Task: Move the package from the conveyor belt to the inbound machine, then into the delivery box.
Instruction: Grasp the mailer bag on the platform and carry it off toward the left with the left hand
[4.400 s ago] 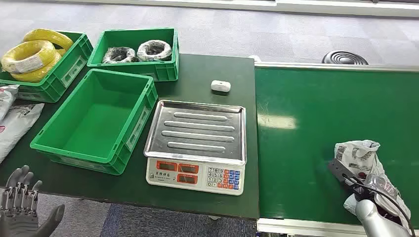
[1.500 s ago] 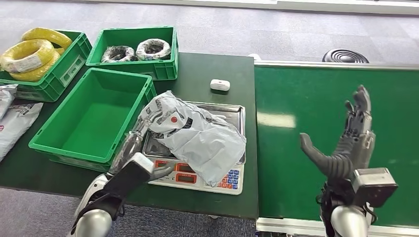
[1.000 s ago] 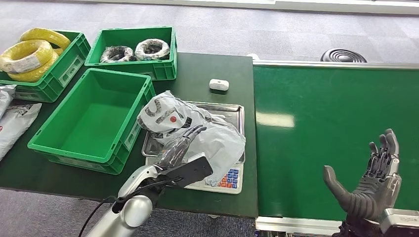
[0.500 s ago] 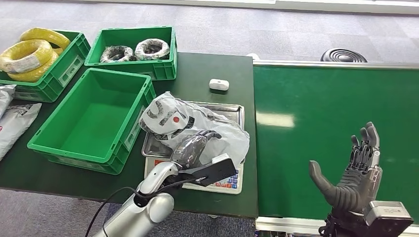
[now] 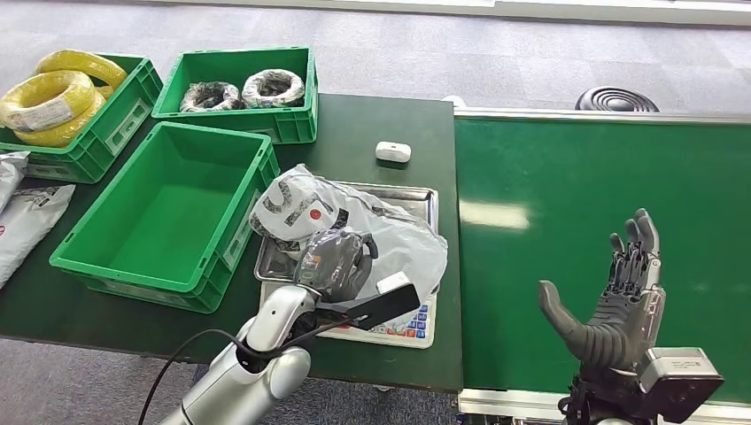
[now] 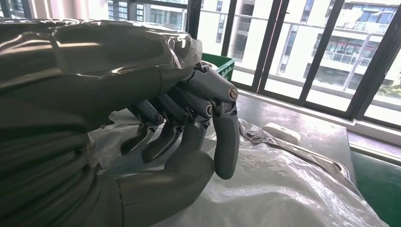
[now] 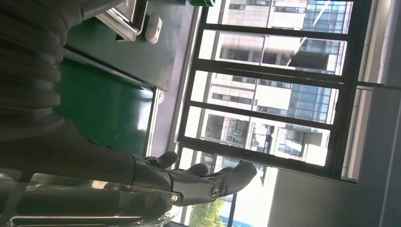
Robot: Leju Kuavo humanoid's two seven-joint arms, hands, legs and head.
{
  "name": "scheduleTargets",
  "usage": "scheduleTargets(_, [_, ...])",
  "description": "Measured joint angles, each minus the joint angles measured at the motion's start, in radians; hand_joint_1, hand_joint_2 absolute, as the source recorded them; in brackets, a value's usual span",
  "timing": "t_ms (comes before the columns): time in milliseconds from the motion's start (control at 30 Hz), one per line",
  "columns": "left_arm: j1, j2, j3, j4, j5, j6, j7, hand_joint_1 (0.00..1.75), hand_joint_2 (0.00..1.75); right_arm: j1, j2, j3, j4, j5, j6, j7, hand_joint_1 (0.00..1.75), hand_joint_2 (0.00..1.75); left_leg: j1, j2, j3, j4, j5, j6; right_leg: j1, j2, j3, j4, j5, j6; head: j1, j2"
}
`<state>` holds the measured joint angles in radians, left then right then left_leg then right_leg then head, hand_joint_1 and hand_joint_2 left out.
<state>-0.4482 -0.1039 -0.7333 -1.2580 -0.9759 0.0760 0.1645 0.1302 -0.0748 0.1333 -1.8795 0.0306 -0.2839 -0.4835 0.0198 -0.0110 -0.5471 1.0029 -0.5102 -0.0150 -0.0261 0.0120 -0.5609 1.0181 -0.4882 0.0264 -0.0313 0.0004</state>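
The package point(image 5: 354, 228), a crumpled grey-white plastic mailer with black markings and a small red dot, sat on the steel tray of the inbound machine point(image 5: 423, 200) (basically a weighing scale with a keypad) just left of centre in the head view. It covered most of the tray and hung over the front toward the scale's buttons.

The left hand point(image 5: 337, 262) was on the near side of the package with its fingers curled over the plastic. In the left wrist view the fingers point(image 6: 226, 137) were bent in over the bag, with the thumb underneath, so it looked like it was closed on itself rather than gripping the package.

The right hand point(image 5: 615, 305) was at the lower right of the frame, raised over the green conveyor belt point(image 5: 567, 186), palm up-ish, fingers spread and thumb out to the side, holding nothing. The right wrist view showed the same hand point(image 7: 198, 178) with its fingers stretched out against the windows.

Left of the scale, touching distance from it, was the delivery box point(image 5: 89, 261), a green crate with nothing in it. Behind it in the upper left were two more green crates: one with yellow cable coils point(image 5: 55, 93), one with wrapped coils point(image 5: 243, 88). A small white case point(image 5: 393, 151) lay on the dark table point(image 5: 372, 115) behind the scale. More grey mailers point(image 5: 22, 208) lay at the far left edge.
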Motion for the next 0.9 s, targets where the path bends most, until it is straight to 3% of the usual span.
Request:
scheduleTargets(67, [0.002,0.002,0.007,-0.005,0.012,0.003,-0.006,1.65,1.75,-0.001,0.004,0.000,0.000,0.003,0.001,0.001,0.00,1.75,0.000,0.000,0.000,0.000,0.000,0.000,0.000,0.000,0.000,0.000,0.000,0.000,0.000,0.000])
scheduleTargets(167, [0.010,0.003,0.020,-0.020,0.049,0.019,-0.028,0.34,1.75,-0.001,0.009,-0.001,0.000,0.007,0.001,0.001,0.00,1.75,0.000,0.000,0.000,0.000,0.000,0.000,0.000,0.000,0.000,0.000,0.000,0.000,0.000,0.000])
scheduleTargets(200, [0.015,0.003,0.027,-0.032,0.067,0.030,-0.040,0.00,1.75,0.000,0.010,-0.001,0.000,0.008,0.001,0.002,0.00,1.75,0.000,0.000,0.000,0.000,0.000,0.000,0.000,0.000,0.000,0.000,0.000,0.000,0.000,0.000])
scheduleTargets(533, [0.031,0.003,0.067,-0.167,0.132,0.051,-0.068,0.00,1.75,0.009,0.013,-0.002,0.000,0.009,-0.003,0.002,0.00,1.75,0.000,0.000,0.000,0.000,0.000,0.000,0.000,0.000,0.000,0.000,0.000,0.000,0.000,0.000])
scheduleTargets(900, [0.031,0.001,0.027,-0.130,0.135,-0.058,-0.042,0.00,1.75,-0.004,0.014,0.000,0.006,-0.002,0.001,0.010,0.00,1.75,0.000,0.000,0.000,0.000,0.000,0.000,0.000,0.000,0.000,0.000,0.000,0.000,0.000,0.000])
